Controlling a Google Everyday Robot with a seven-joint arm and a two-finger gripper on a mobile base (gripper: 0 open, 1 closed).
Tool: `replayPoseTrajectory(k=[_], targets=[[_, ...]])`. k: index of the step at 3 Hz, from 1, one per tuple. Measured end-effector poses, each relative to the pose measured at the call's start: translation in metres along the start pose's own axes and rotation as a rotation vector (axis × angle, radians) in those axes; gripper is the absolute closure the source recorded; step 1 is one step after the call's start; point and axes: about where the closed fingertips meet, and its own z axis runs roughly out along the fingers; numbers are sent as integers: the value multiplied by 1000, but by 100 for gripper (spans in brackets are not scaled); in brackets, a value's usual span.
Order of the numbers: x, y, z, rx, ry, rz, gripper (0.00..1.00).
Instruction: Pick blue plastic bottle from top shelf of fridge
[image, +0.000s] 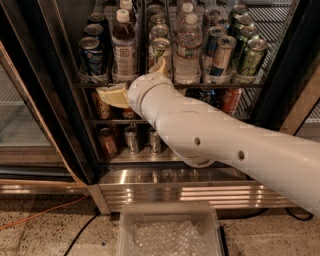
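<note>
The blue plastic bottle (125, 47) stands upright at the front of the top shelf (200, 84) of the fridge (60, 100), in the second lane from the left. It has a white cap, dark liquid and a pale label. My gripper (131, 76) is at the shelf's front rail, just below and slightly right of the bottle. It is open and empty. One yellowish finger (111, 95) points left under the rail. The other finger (161, 66) points up in front of a can. My white arm hides much of the middle shelf.
Dark blue cans (92, 52) stand left of the bottle. A silver can (159, 50), a clear water bottle (187, 47) and more cans (222, 52) stand to its right. Lower racks hold cans (131, 139). A clear plastic bin (170, 232) sits on the floor in front.
</note>
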Motion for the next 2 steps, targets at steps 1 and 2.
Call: replayPoseTrajectory(k=[1, 2], targets=[[-4, 3, 8, -1, -20, -2, 11], [-4, 6, 14, 0, -31, -5, 16]])
